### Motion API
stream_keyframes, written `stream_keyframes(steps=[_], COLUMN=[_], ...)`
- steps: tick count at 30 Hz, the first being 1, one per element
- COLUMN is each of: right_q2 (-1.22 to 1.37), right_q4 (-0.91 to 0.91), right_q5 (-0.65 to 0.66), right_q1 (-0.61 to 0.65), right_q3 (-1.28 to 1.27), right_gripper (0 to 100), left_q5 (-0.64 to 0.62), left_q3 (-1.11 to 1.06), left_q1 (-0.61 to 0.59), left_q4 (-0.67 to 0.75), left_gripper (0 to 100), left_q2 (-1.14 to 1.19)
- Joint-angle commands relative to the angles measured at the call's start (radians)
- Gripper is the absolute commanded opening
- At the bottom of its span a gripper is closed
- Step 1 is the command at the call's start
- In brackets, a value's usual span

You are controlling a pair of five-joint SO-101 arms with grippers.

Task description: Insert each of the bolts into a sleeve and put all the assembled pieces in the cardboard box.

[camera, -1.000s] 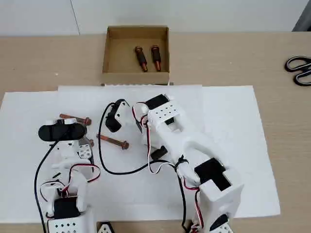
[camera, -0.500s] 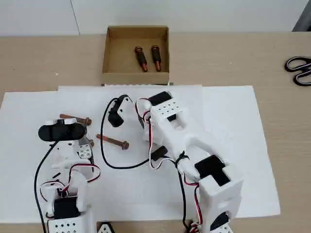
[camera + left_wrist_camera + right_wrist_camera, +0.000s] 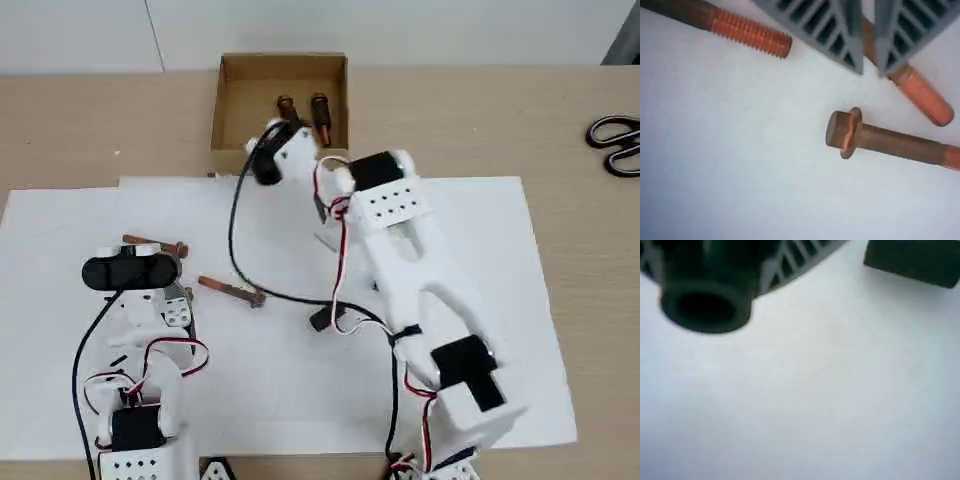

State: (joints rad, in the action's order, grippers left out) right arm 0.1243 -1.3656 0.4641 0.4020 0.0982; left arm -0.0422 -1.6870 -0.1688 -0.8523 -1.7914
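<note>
Overhead view of a wooden table [image 3: 90, 130] partly covered by a sheet of white paper [image 3: 500, 260], with two small white robot arms at the near edge. An open cardboard box [image 3: 245, 115] sits at the far side, just beyond the paper. Inside it an assembled piece [image 3: 290, 118], a bolt in a dark sleeve, lies side by side with a second assembled piece [image 3: 322, 118]. The right arm [image 3: 410, 250] stretches across the paper to the near wall of the box. Seen close up from its wrist, the right gripper [image 3: 715, 265] pinches a black sleeve [image 3: 705, 307], hollow end facing the camera, above a white surface; a second dark sleeve [image 3: 912, 262] lies blurred a little way off. The left arm [image 3: 150, 320] sits at the near left over the paper, with one bolt [image 3: 155, 243] just beyond its black camera and another bolt [image 3: 232, 291] beside it toward the middle. Seen close up from its wrist, the left gripper [image 3: 867, 62] has its grey ribbed fingers [image 3: 830, 30] pressed almost together, a thin slit between them. A bare bolt [image 3: 922, 95] lies on the paper beneath the tips; whether they touch it cannot be told. A flanged bolt head [image 3: 842, 132] lies near it, and a threaded bolt end [image 3: 747, 35] farther off. Scissors [image 3: 615, 145] rest at the far right edge of the table, well apart
</note>
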Motion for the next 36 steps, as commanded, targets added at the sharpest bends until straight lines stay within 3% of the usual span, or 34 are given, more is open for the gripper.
stream_keyframes(steps=[1,7,16,23,29,36], right_q2=[-0.108,-0.191,-0.266,-0.311,-0.318,-0.314], right_q4=[-0.059,-0.174,-0.300,-0.300,-0.300,-0.298], right_q5=[-0.097,-0.244,-0.293,-0.290,-0.288,-0.287], right_q1=[-0.056,-0.160,-0.343,-0.358,-0.366,-0.366], right_q3=[0.049,0.049,0.008,-0.110,-0.135,-0.152], right_gripper=[0.9,0.9,0.9,0.9,0.9,0.9], left_q5=[0.005,0.094,0.157,0.169,0.325,0.525], left_q3=[0.004,0.035,0.334,0.657,0.935,1.130], left_q1=[-0.006,-0.089,-0.017,-0.011,0.000,0.043], left_q4=[0.021,0.020,-0.164,-0.135,-0.141,-0.172], left_gripper=[1,1,2,2,2,2], left_q2=[0.003,0.003,0.075,0.508,0.950,1.284])
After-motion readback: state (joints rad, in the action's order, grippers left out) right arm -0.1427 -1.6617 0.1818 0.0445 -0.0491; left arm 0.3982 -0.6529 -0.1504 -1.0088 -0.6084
